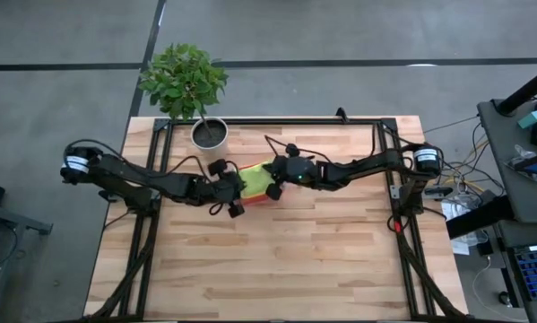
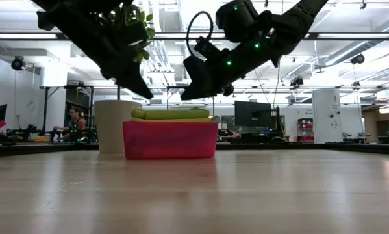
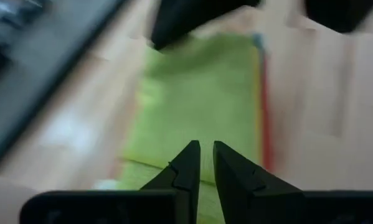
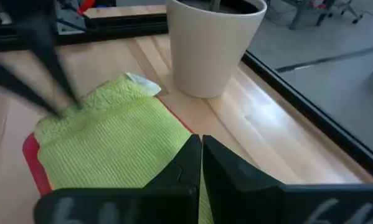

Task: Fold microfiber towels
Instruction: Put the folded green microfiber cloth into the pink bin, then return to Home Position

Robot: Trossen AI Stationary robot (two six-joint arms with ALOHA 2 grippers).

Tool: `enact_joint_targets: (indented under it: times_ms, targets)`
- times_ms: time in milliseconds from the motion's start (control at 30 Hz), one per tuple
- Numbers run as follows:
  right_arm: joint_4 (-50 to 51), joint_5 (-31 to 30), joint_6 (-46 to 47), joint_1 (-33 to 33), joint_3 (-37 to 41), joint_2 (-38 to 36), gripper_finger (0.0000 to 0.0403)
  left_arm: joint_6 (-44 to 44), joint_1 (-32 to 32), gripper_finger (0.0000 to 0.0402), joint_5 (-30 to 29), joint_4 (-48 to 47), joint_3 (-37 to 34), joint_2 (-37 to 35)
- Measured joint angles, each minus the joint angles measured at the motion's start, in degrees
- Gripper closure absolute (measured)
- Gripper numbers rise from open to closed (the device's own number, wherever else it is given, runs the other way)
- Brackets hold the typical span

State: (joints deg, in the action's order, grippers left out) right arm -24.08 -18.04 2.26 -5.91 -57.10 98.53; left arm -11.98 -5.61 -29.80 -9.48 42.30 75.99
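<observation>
The folded lime-green microfiber towel (image 4: 111,149) lies on top of a small stack in the pink rectangular plastic tray (image 2: 169,140), which sits on the wooden worktop (image 1: 277,260) just beside the cream plant pot (image 1: 210,134). In the low view a yellow folded towel (image 2: 171,119) shows under the green one, both rising a little above the tray's rim.

By its looped, fuzzy surface, the green towel should be light, soft and limp, with enough nap that it will not slip between the fingers. It will sag and unfold if lifted by one point, so a corner or a folded edge near the tray wall looks the best place to pinch, ideally through all layers at once.

The left gripper (image 3: 205,165) hangs just over the near end of the green towel, clear of it, its fingers nearly together with a thin gap and nothing between them. The right gripper (image 4: 200,155) hovers over the opposite end, away from the pot, clenched and empty. In the low view both sit above the stack, apart from the cloth.
</observation>
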Motion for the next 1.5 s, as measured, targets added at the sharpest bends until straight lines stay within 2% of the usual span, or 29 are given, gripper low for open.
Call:
enact_joint_targets:
  times_ms: [133, 333, 600, 800, 1000, 1100, 1167, 1333, 1400, 1500]
  targets:
    - [-1.26, 0.04, -0.78, -0.45, 0.00, -0.31, 0.0394, 3.32, 1.04, 0.0371, -8.01, 1.45, -0.75, -0.15]
    - [-5.34, -0.03, 0.31, -2.42, -0.02, 3.95, 0.0394, -1.85, 4.32, 0.0371, -8.51, 1.60, -2.47, 4.58]
    - [-5.54, -0.11, 3.11, -2.99, 0.00, 8.76, 0.0394, -6.17, 4.50, 0.0371, -8.43, 1.89, -2.49, 9.41]
    - [-4.57, -0.10, 0.82, -2.16, 0.49, 4.78, 0.0394, -5.34, 3.80, 0.0371, -8.06, 0.45, -1.37, 6.97]
    - [-5.32, 0.00, -4.40, 2.36, 6.14, -5.13, 0.0394, -0.69, -1.42, 0.0371, -7.50, 1.09, -1.63, -0.35]
    - [-6.88, 0.96, -10.26, 4.88, 11.50, -11.29, 0.0394, 4.99, -5.91, 0.0371, -2.88, 1.59, -2.16, -4.48]
    - [-8.36, 4.30, -13.74, 5.79, 15.67, -15.69, 0.0394, 7.52, -7.90, 0.0371, 2.62, 2.03, -2.72, -7.30]
    - [-16.59, 15.06, -13.74, 6.04, 26.40, -25.90, 0.0394, 12.39, -8.20, 0.0371, 15.41, 15.80, -9.56, -15.58]
    - [-20.75, 15.89, -13.57, 6.27, 30.80, -29.42, 0.0394, 14.21, -7.77, 0.0371, 17.59, 20.65, -13.69, -19.01]
    - [-22.62, 16.21, -13.70, 6.76, 36.49, -34.72, 0.0394, 15.34, -6.78, 0.0371, 17.78, 26.08, -19.15, -24.63]
